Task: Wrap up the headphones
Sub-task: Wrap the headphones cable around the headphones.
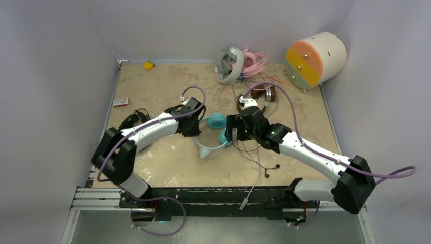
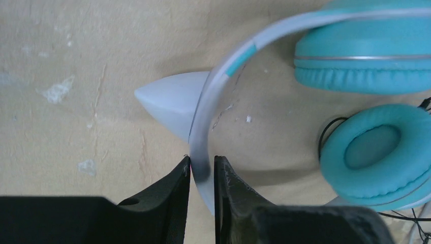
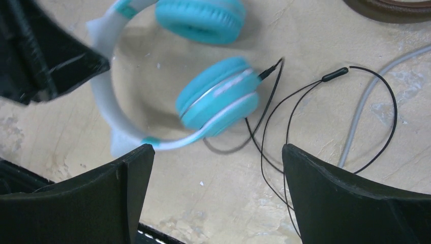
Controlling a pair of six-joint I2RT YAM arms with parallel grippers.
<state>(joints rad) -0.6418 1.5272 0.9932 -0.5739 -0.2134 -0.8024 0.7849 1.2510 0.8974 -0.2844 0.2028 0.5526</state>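
Where the cream cylinder (image 1: 315, 58) stands at the back right corner of the table (image 1: 162, 168), the teal-and-white headphones (image 1: 216, 122) lie well apart from it, toward the near left, close to the middle of the tabletop. The left gripper (image 2: 202, 162) sits on the side of this pair away from the cylinder; its jaws stand narrow, and the white headband (image 2: 223, 76) passes between them, not yet gripped. Just beyond the jaws, a white pointed piece (image 2: 167, 101) sticks out from the band's outer side. The two teal ear cups (image 2: 376, 152) lie further along the band, one flat with its cushion up, the other seen edge-on. The right gripper (image 3: 217, 150) hangs over the side of the pair nearer the cylinder, jaws spread wide and gripping nothing; below them a thin black cable (image 3: 289, 117) with a small inline capsule (image 3: 335, 74) loops loosely over the tabletop from the nearer cup. Between the cylinder and the teal pair lies the brown-and-silver pair (image 1: 264, 94). Left of the cylinder, near it along the back edge, the grey-white pair (image 1: 229, 65) and the pink pair (image 1: 254, 62) lie touching each other. Further left along that edge sits a small yellow object (image 1: 148, 65). Well apart from the cylinder, at the table's left edge, lies a small red-and-white item (image 1: 120, 102).
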